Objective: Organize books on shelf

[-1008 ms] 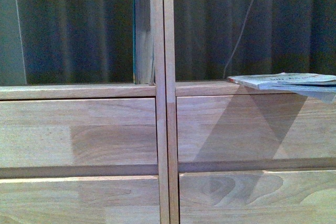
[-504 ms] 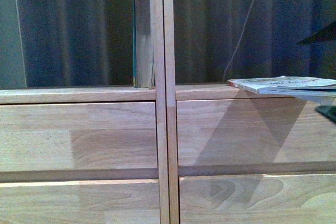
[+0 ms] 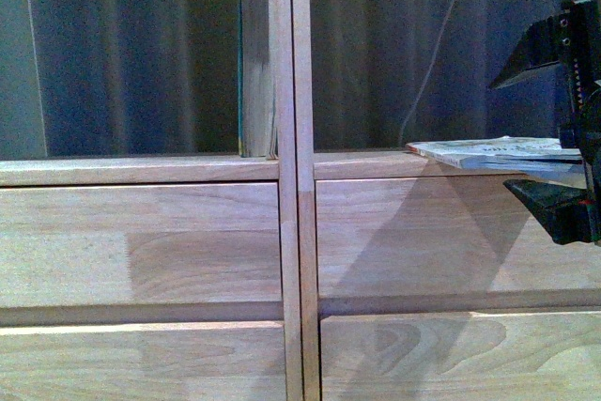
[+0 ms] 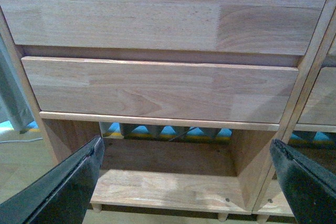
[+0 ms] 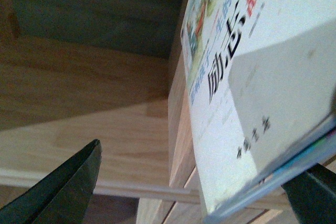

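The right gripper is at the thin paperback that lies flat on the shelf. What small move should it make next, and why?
Probably close the right gripper on the paperback. Its jaws stand open, one finger above and one below the end of the book that overhangs the ledge of the shelf. The book seems to lie between them, and nothing is gripped yet.

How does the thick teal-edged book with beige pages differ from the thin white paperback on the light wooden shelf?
The thick teal-edged book stands upright; the thin white paperback lies flat. The teal-edged book sits in the left cubby against the central upright; the paperback is in the right cubby, poking past the front edge. Both rest on the same level of the light wooden shelf.
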Controlling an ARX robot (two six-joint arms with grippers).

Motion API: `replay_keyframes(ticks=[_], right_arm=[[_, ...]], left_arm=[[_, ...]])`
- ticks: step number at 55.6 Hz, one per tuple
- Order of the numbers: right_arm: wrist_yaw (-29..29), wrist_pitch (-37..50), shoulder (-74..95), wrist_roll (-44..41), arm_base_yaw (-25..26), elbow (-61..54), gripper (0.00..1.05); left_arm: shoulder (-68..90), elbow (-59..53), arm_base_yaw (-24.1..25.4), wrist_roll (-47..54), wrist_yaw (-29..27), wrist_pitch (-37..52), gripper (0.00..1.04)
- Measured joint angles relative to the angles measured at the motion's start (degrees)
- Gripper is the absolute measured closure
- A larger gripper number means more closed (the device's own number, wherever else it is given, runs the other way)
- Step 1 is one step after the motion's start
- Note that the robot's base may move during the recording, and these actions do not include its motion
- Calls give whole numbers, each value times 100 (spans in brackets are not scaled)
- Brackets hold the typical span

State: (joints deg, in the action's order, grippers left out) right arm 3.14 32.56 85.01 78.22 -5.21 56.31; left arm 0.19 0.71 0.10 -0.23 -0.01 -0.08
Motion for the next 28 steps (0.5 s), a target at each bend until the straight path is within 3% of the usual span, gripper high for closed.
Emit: replay_keyframes(ticks=[12, 28], right_arm=[[-61, -39, 94, 186, 278, 136, 8], [-15, -90, 81, 151, 319, 87, 55]], left_arm=[[0, 0, 0, 0, 2, 0, 7], [0, 0, 0, 0, 0, 0, 7]])
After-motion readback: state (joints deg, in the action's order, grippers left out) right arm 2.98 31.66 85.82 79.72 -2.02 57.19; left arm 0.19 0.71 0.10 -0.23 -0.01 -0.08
